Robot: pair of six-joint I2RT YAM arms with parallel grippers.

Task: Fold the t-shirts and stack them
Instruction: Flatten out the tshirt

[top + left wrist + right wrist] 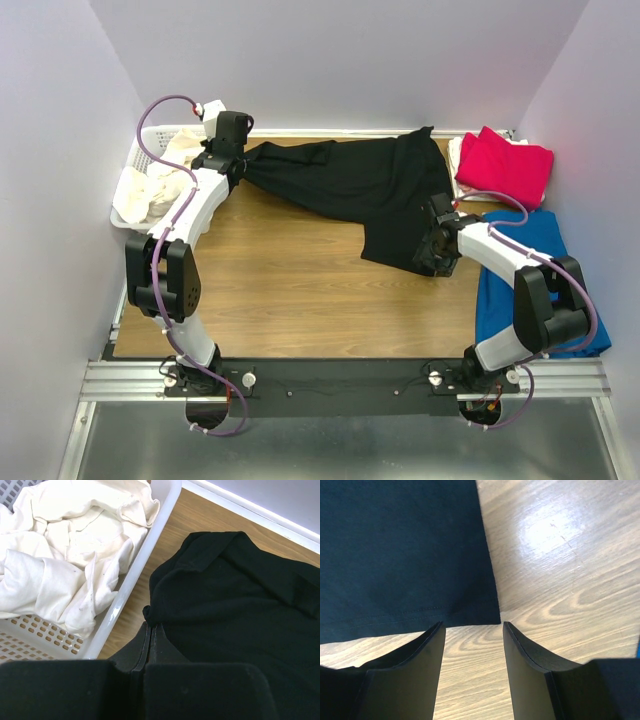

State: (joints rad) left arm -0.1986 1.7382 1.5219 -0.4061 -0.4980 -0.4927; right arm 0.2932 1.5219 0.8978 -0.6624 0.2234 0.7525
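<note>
At the bottom edge of the top view, both arm bases are bolted to a metal rail at the near side of the wooden table. Just above, in the right half of the frame, the right arm bends over a blue cloth spread flat at the table's right edge. The right gripper is low over the wood with its fingers spread apart. Only bare tabletop shows between them, and the stitched hem corner of the black t-shirt lies just beyond their tips.

That shirt stretches from centre right across to the upper left of the frame, partly flat and pulled into a narrowing band toward the left. At that far end the left gripper has its fingers pressed together on a pinch of the black fabric, beside the white lattice basket. The basket sits in the upper left corner and holds crumpled cream-white t-shirts. In the upper right corner, a folded red t-shirt lies against the back wall, near the black shirt's far edge.
</note>
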